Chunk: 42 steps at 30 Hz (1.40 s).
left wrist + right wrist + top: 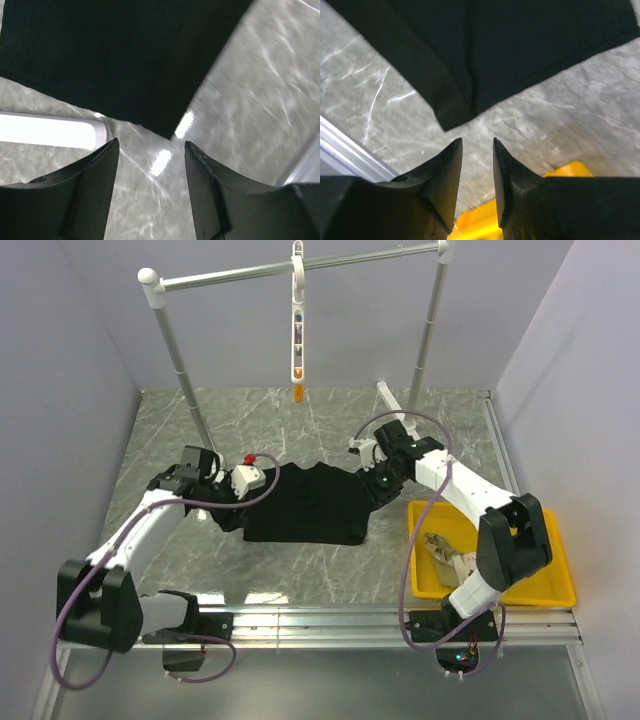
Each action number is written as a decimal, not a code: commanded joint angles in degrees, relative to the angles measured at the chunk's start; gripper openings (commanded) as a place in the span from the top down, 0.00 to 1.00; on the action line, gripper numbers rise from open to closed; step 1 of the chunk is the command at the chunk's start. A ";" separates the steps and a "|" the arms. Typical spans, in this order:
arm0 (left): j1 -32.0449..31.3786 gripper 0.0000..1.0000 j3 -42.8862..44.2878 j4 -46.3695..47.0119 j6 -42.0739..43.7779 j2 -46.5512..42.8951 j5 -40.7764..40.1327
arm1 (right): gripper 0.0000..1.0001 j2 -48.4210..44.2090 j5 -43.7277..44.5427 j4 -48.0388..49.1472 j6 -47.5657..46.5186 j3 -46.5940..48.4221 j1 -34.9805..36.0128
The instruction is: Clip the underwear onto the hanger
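Left gripper (150,145) wide apart, right gripper (477,142) narrowly parted, both empty. Just ahead of each, a corner of the underwear (305,505), flat on the table (450,430), long axis left to right, about equally near. Hanger (297,330) up on the rail (220,277), well beyond both.

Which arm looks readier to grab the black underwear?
Probably left: the left gripper is wide open with an underwear corner lined up between its fingertips. The right gripper is narrower, its corner sitting off-centre.
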 commanded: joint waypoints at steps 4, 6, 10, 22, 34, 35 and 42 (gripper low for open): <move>-2.85 0.40 1.81 11.93 -11.48 7.51 -7.26 | 0.66 8.02 4.47 5.14 6.62 1.89 2.34; -4.44 0.41 2.33 12.73 -12.10 11.11 -8.94 | 0.69 10.49 4.22 5.41 7.32 2.50 2.78; -6.63 0.44 4.09 12.47 -13.94 17.09 -11.58 | 0.69 15.24 4.04 3.75 6.71 3.47 3.39; -11.12 0.43 3.65 9.75 -10.01 19.12 -10.53 | 0.69 20.79 12.38 3.92 4.25 6.28 2.61; -9.89 0.26 2.33 8.50 -12.24 -6.79 10.46 | 0.57 7.62 3.52 5.67 3.28 12.35 -2.05; -9.45 0.26 2.68 11.47 -14.54 -10.12 12.30 | 0.55 6.48 1.42 5.85 3.63 12.78 -2.49; -9.19 0.16 13.31 27.29 -40.09 -12.79 3.37 | 0.39 -3.36 -9.76 12.87 7.67 12.88 -7.67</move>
